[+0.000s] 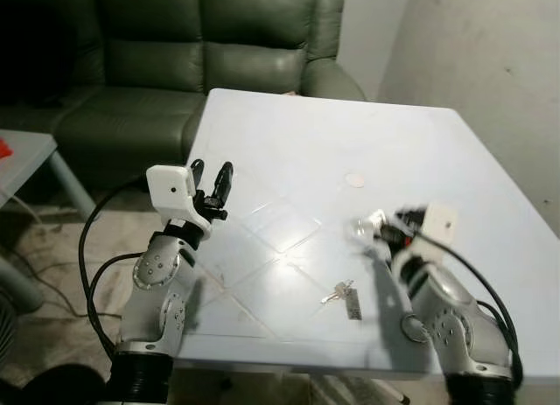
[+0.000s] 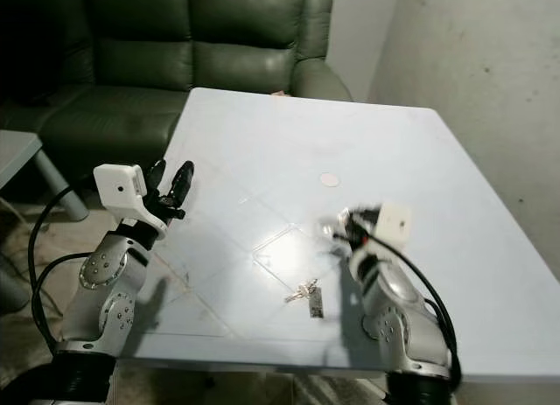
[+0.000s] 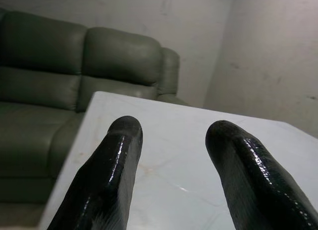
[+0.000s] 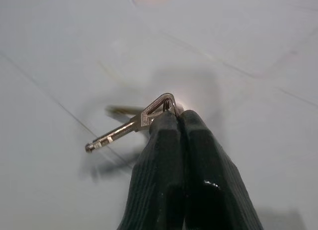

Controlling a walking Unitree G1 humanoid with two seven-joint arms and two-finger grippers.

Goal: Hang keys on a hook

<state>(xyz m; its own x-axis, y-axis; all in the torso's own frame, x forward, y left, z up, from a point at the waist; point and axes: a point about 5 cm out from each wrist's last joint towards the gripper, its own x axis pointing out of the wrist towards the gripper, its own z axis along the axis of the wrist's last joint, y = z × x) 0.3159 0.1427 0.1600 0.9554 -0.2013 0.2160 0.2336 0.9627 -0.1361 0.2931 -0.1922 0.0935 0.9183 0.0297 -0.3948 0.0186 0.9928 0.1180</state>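
Light falls from above onto the pale table (image 1: 367, 151), leaving a bright glare patch near its middle, close to the near edge. The right gripper (image 1: 378, 227) is smeared by motion blur in the head views, its outline ghosted. Both arms cast soft dark shadows on the table. The sofa (image 1: 201, 46) at the far left sits in dim shade. In the right wrist view the key (image 4: 131, 123) shows blurred double shadows, while the fingers (image 4: 164, 175) stay sharp

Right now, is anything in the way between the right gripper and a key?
Nothing visible is. The right gripper is shut on a key, pinching its top end above the table. More keys lie on the table close by.
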